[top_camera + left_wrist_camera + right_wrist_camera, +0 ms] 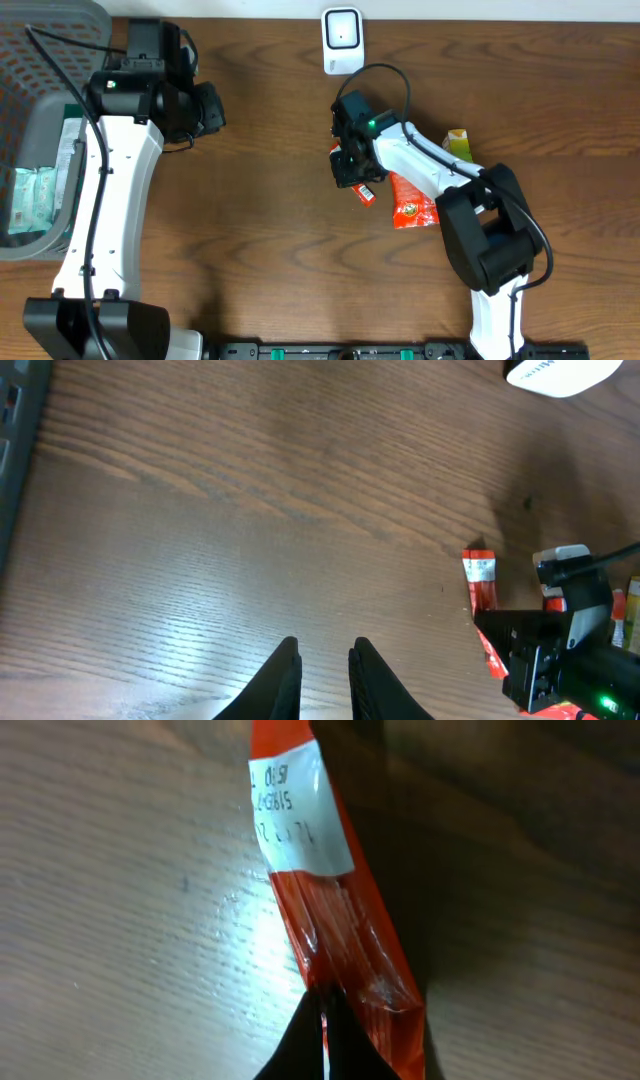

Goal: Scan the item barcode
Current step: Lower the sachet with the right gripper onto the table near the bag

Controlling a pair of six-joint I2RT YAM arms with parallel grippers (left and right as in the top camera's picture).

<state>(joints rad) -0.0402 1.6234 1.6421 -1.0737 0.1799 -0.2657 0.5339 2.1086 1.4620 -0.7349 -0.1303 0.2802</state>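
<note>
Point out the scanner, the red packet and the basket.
scanner (342, 38), overhead view, its white face
red packet (335, 910), right wrist view, red film below the white label
basket (55, 55), overhead view, its mesh wall

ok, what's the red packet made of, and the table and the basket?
Red packet: looks like thin plastic film, glossy; it creases and catches glare, and carries a white printed label, maybe paper.
Table: wood or wood-look laminate, satin; grain lines show.
Basket: likely grey moulded plastic, matte, with a perforated wall.

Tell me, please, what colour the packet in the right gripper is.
Red-orange packet with a white printed label, best seen from the right wrist.
</note>
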